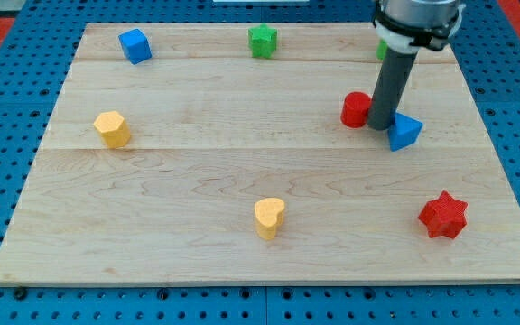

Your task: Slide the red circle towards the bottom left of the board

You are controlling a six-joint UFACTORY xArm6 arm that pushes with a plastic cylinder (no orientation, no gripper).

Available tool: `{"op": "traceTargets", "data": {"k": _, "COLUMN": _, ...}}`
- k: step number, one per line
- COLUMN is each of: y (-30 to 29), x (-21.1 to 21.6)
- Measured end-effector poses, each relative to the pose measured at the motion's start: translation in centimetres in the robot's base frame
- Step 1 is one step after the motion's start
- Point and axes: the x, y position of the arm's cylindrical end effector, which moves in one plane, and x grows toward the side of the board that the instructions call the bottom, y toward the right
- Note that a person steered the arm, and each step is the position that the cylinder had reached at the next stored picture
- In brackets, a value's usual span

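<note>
The red circle (355, 109) sits on the wooden board (197, 171) at the upper right. My tip (381, 125) stands right against its right side, between it and a blue triangle (404, 132) just to the tip's right. The rod partly hides the red circle's right edge. The board's bottom left corner is far away across the board.
A blue cube (134, 45) is at the top left, a green star (263, 40) at the top middle, a green block (383, 48) mostly hidden behind the arm. A yellow hexagon (112, 128) is at the left, a yellow heart (269, 217) at the bottom middle, a red star (443, 215) at the bottom right.
</note>
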Motion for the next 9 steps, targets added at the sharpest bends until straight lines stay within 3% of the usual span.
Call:
{"op": "traceTargets", "data": {"k": 1, "y": 1.7, "x": -3.1}}
{"op": "traceTargets", "data": {"k": 2, "y": -3.3, "x": -0.5}}
{"op": "traceTargets", "data": {"k": 3, "y": -10.2, "x": 8.9}}
{"op": "traceTargets", "data": {"k": 4, "y": -11.3, "x": 10.0}}
{"op": "traceTargets", "data": {"k": 5, "y": -7.4, "x": 8.1}}
{"op": "traceTargets", "data": {"k": 6, "y": -6.9, "x": 2.3}}
{"op": "traceTargets", "data": {"k": 9, "y": -11.7, "x": 0.1}}
